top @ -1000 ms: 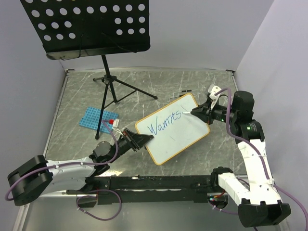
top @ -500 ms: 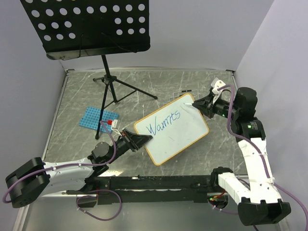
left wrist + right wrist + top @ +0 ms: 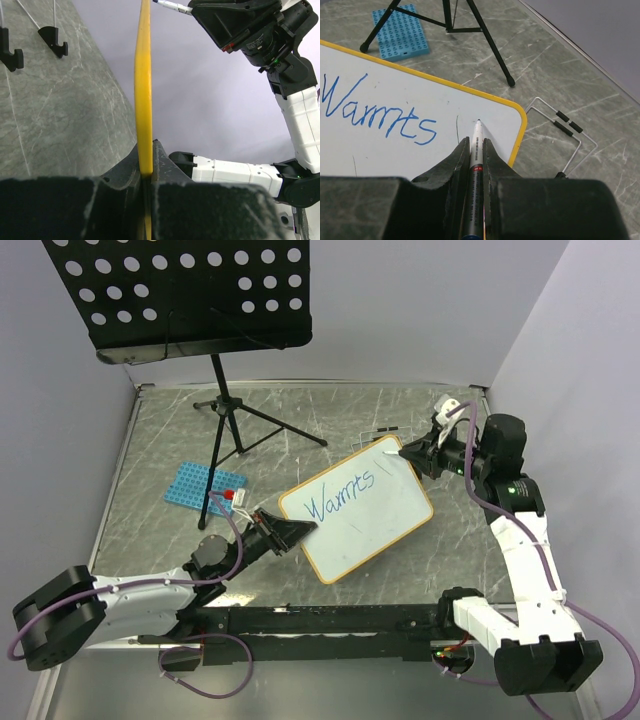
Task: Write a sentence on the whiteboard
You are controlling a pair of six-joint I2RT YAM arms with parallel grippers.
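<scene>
The whiteboard [image 3: 375, 520], white with an orange-tan frame, is tilted in the middle of the table. It carries the blue word "Warmts" [image 3: 340, 495], also in the right wrist view [image 3: 380, 112]. My left gripper [image 3: 290, 532] is shut on the board's lower-left edge; the left wrist view shows the yellow frame [image 3: 143, 90] between the jaws. My right gripper [image 3: 408, 454] is shut on a white marker [image 3: 477, 145], whose tip is at the board's upper right corner, right of the word. I cannot tell if the tip touches.
A black perforated music stand [image 3: 180, 295] on a tripod [image 3: 235, 415] stands at the back left. A blue perforated rack [image 3: 203, 485] lies left of the board. A thin wire stand [image 3: 560, 130] lies beyond the board's top right corner.
My right gripper lifted the marker from the end of "Warmts" and moved it up and right to the board's upper right corner. The board and left gripper stayed nearly still.
</scene>
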